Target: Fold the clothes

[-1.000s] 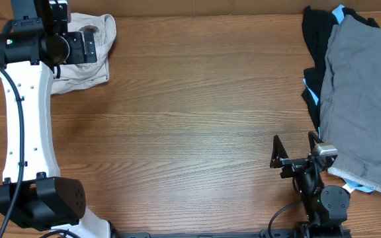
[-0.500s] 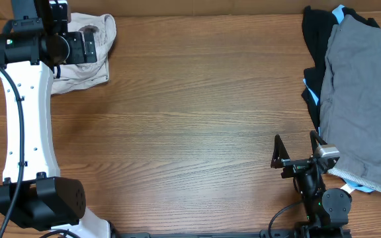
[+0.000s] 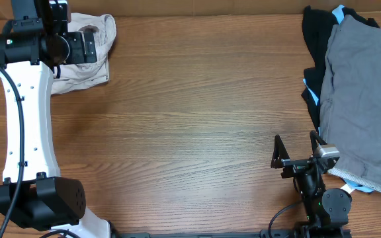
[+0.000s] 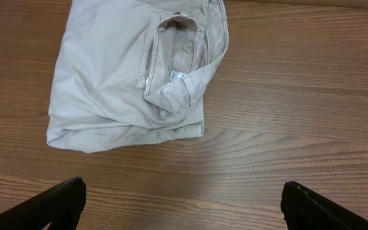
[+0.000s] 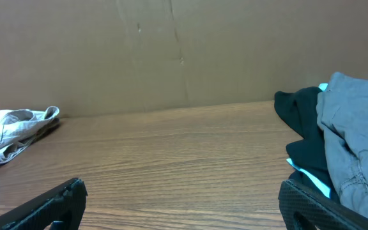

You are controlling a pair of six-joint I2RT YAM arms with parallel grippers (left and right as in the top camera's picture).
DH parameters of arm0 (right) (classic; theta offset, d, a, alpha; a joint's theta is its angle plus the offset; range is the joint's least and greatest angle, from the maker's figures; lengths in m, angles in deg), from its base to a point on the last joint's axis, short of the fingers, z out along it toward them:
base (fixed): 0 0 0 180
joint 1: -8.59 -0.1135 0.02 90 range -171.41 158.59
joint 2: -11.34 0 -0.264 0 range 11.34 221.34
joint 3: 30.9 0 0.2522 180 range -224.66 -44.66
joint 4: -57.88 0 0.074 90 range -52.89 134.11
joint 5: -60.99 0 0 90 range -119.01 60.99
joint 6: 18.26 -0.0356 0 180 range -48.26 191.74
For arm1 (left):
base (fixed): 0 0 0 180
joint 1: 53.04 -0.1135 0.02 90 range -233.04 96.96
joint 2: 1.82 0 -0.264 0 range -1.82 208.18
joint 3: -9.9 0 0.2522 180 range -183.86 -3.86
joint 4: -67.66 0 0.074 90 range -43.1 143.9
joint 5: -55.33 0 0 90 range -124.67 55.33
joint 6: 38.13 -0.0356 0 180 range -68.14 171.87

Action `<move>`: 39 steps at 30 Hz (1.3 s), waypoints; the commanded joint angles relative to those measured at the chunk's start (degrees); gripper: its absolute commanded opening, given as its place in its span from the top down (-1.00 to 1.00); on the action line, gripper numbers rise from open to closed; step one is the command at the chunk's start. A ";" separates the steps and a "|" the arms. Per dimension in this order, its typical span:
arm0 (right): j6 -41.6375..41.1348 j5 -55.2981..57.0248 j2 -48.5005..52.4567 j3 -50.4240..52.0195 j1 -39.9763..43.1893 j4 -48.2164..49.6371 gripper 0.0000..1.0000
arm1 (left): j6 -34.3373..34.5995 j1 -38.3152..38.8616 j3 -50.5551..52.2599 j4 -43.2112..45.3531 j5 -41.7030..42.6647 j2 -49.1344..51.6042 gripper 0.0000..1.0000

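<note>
One pair of folded beige shorts lies at the bench's far left corner. Left fingers hang over that corner, wide and empty. Right fingers stand wide, empty, at the bench's near right edge.

We see the folded khaki shorts in the upper left of the frame, flat on the wooden bench. The left gripper shows its fingertips spread wide at the lower corners.
</note>
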 commanded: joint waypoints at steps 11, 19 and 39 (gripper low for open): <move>-0.42 0.76 -0.63 0.61 -0.11 0.17 -1.00 | 0.55 -0.02 -0.31 0.20 0.61 0.61 -0.99; -0.44 0.76 -0.63 0.61 -0.11 0.17 -1.00 | 0.55 0.13 -0.31 0.20 0.59 0.17 -1.00; -0.44 0.76 -0.63 0.61 -0.11 0.17 -1.00 | 0.55 0.15 30.95 0.20 0.61 -30.88 -1.00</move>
